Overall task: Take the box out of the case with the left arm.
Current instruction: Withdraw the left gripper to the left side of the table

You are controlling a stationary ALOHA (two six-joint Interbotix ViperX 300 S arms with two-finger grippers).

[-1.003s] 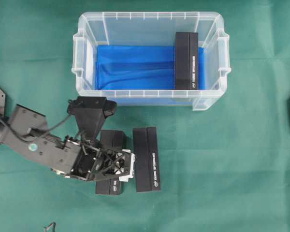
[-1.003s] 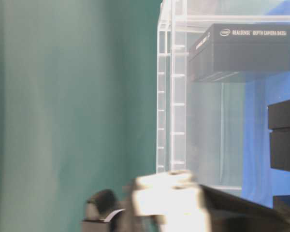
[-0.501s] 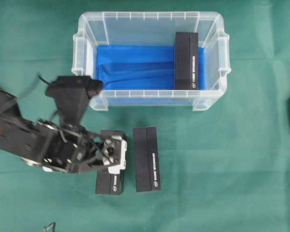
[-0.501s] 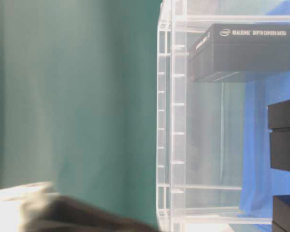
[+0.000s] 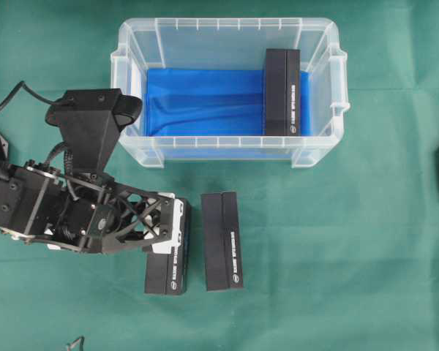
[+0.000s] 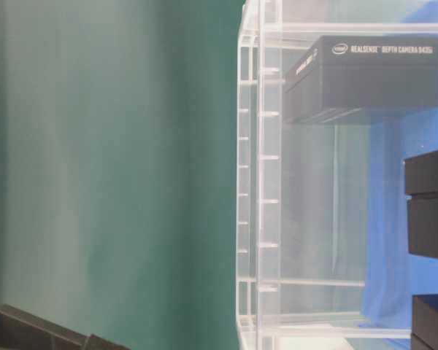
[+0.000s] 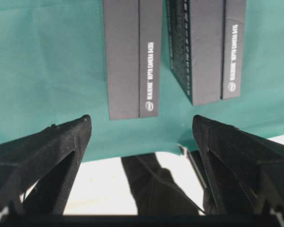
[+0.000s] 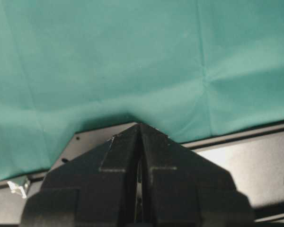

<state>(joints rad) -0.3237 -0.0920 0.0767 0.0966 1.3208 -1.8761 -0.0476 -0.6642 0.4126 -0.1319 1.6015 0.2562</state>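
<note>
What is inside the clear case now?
Inside the case, a blue cloth covers the bottom, and one black box lies at the right end. What is under the cloth and under the box is covered, so I cannot tell.

Clear case (image 5: 227, 150), blue cloth bottom; black box (image 5: 282, 91) upright inside, right end

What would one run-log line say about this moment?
left gripper: open, empty, over near box | second box: on cloth beside it | third box: in case | right gripper: shut, idle
</note>
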